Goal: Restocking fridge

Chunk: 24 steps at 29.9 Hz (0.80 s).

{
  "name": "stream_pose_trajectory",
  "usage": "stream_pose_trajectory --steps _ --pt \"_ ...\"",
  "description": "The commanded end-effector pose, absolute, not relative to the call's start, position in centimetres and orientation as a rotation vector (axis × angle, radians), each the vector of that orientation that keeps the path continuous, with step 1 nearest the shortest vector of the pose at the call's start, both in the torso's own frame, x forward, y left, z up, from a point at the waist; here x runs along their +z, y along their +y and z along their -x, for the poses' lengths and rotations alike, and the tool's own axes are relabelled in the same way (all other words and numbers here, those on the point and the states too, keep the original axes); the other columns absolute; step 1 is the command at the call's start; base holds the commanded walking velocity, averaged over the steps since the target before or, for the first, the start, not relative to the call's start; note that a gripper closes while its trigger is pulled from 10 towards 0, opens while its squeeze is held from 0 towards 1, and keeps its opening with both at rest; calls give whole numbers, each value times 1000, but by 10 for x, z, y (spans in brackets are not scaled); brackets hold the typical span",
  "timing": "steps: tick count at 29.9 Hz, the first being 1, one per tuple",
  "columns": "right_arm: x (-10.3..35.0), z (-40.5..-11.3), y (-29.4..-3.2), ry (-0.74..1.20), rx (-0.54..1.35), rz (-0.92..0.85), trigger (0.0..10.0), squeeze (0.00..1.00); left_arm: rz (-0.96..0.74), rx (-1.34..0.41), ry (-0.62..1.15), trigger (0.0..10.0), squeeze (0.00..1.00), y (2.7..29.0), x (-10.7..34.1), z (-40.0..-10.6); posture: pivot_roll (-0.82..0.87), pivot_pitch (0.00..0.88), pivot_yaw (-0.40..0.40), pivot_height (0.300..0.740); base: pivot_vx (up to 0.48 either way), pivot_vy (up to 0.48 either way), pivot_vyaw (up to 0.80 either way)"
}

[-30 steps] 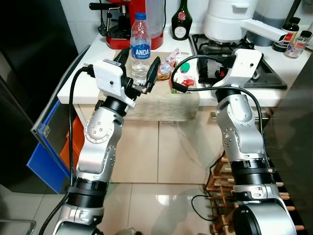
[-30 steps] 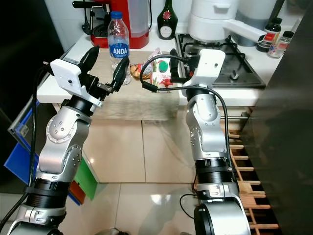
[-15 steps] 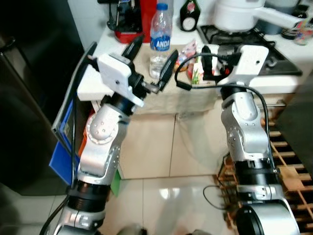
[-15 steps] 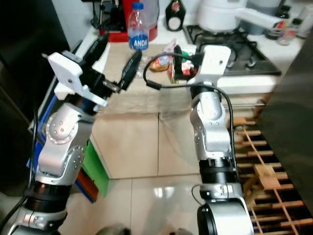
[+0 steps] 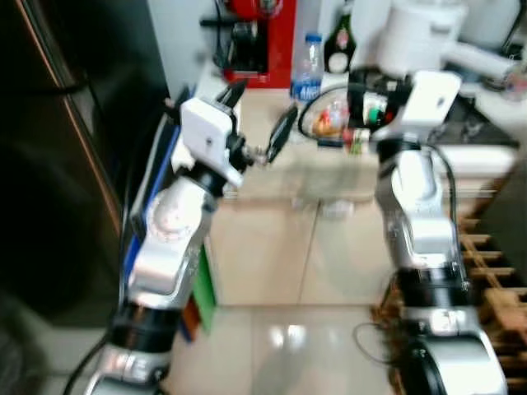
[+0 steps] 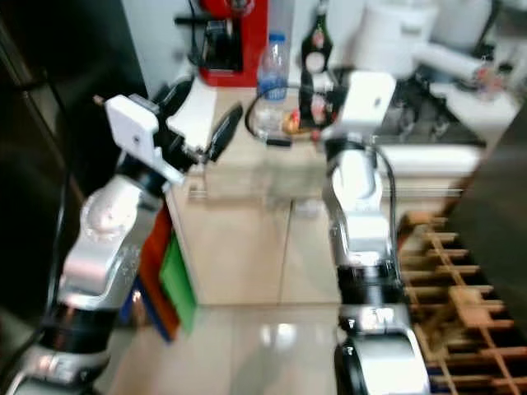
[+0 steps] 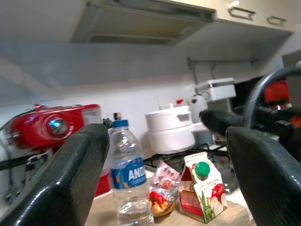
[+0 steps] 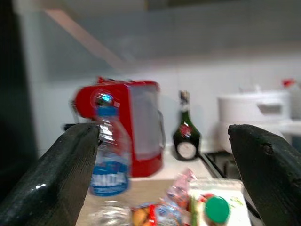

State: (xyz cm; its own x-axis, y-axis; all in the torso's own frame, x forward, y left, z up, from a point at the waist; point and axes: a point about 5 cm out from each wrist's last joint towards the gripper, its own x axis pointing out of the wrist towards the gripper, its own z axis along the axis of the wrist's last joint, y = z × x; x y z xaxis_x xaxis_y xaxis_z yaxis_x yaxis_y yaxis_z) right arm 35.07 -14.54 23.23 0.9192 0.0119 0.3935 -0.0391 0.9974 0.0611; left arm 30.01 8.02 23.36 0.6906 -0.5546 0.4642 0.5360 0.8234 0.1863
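Two silver-grey metal arms, built from rounded, barrel-like segments stacked end to end, carry black ring bands at the lower joints. The left arm [image 5: 169, 247] shows a round disc cover at its elbow joint; the right arm [image 5: 416, 222] has the same brushed-metal casing. Each wrist ends in a boxy white housing, seen on the left wrist block [image 5: 206, 136] and the right wrist block [image 5: 434, 92]. Black cables [image 5: 132, 214] loop from the white blocks down along the arms. The left gripper [image 5: 257, 123] has two long, tapering black fingers [image 7: 70, 188] with a matte, slightly glossy-edged finish, as does the right gripper [image 8: 160, 183].
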Motion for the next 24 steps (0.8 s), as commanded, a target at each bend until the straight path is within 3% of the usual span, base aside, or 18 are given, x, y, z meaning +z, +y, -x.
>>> stream_pose_trajectory --steps 1,10,12,16,19,24 --pt "233 -352 -143 -409 21 -68 10000 0 -76 -610 -542 10000 0 84 237 -301 -31 0 46 740 480 0 0" --pt "234 -353 -147 -416 -9 -70 10000 0 -95 -635 -551 10000 0 82 237 -300 -31 0 47 740 480 0 0" --pt "234 -354 -151 -416 -34 -65 10000 0 -84 -629 -562 10000 0 83 239 -300 -30 0 49 740 480 0 -800" --pt "236 -352 -156 -442 -71 -53 10000 0 -76 -640 -553 10000 0 84 239 -300 -30 0 49 740 0 0 0" --pt "241 -351 -157 -466 -69 -59 10000 0 -65 -793 -505 10000 0 87 236 -290 -26 0 45 740 0 0 0" --pt "242 -351 -160 -455 -69 -79 10000 0 -72 -891 -426 10000 0 94 234 -290 -20 0 43 740 0 0 0"
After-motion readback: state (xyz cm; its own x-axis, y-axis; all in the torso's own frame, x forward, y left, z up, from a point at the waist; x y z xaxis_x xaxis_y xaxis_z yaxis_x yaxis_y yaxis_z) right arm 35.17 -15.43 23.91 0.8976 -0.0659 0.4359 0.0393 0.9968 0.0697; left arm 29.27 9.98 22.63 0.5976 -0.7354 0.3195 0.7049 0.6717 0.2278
